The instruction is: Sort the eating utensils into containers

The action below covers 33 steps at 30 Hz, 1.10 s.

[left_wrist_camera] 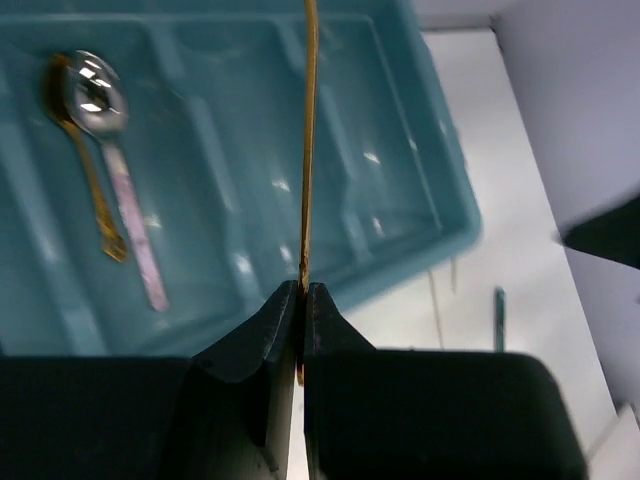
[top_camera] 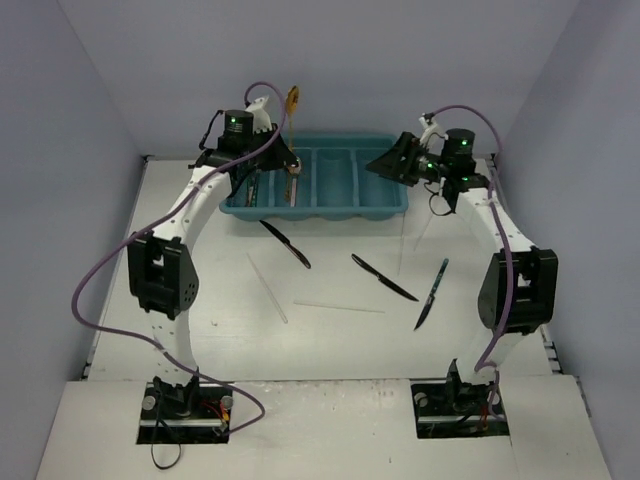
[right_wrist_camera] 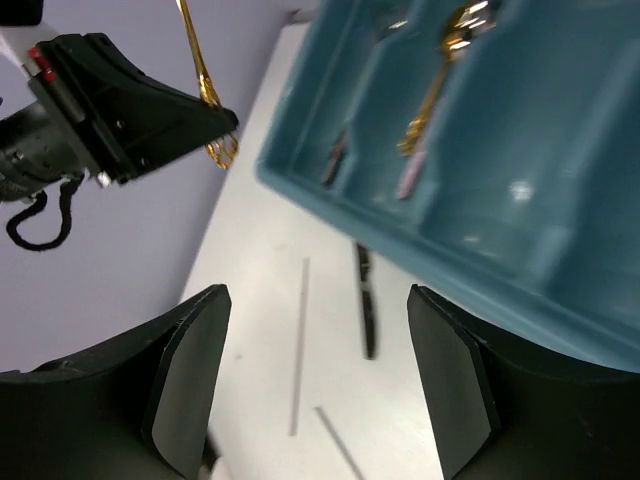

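Observation:
The teal tray [top_camera: 345,205] lies at the back of the table. My left gripper [top_camera: 288,162] is over its left part, shut on a gold spoon [top_camera: 293,100] that sticks up edge-on from the fingertips [left_wrist_camera: 285,310]. The spoon's handle end shows in the right wrist view [right_wrist_camera: 222,152]. A silver spoon [left_wrist_camera: 95,98] and a gold spoon [left_wrist_camera: 85,175] lie in one compartment. A dark piece [right_wrist_camera: 335,158] lies in the end compartment. My right gripper [top_camera: 383,163] is open and empty above the tray's right end. Three black knives [top_camera: 286,243] [top_camera: 384,277] [top_camera: 432,294] lie on the table.
Thin pale sticks [top_camera: 267,287] [top_camera: 340,307] lie on the white table among the knives, and another lies by the tray's right end [top_camera: 424,232]. Grey walls close in the back and both sides. Purple cables loop off both arms.

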Each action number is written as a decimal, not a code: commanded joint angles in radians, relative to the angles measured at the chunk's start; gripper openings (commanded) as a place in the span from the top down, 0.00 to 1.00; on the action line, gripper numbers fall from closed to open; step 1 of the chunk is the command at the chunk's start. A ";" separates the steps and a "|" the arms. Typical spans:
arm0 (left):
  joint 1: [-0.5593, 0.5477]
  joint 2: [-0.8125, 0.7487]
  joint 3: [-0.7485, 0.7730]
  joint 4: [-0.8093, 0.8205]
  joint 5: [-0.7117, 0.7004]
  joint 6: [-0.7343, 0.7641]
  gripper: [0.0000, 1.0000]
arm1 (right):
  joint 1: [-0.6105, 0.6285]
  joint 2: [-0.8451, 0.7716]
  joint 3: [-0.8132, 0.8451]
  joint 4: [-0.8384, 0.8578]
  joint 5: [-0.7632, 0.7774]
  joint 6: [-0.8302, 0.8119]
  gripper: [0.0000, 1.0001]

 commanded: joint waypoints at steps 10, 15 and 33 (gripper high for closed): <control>0.026 0.252 0.204 0.045 -0.027 0.004 1.00 | -0.067 -0.274 -0.121 -0.257 0.149 -0.472 0.35; 0.025 0.259 0.156 0.065 -0.027 -0.009 1.00 | -0.061 -0.289 -0.143 -0.296 0.184 -0.528 0.37; 0.063 -0.020 0.215 0.004 0.015 -0.089 0.48 | 0.255 -0.269 -0.123 -0.357 0.460 -0.756 0.45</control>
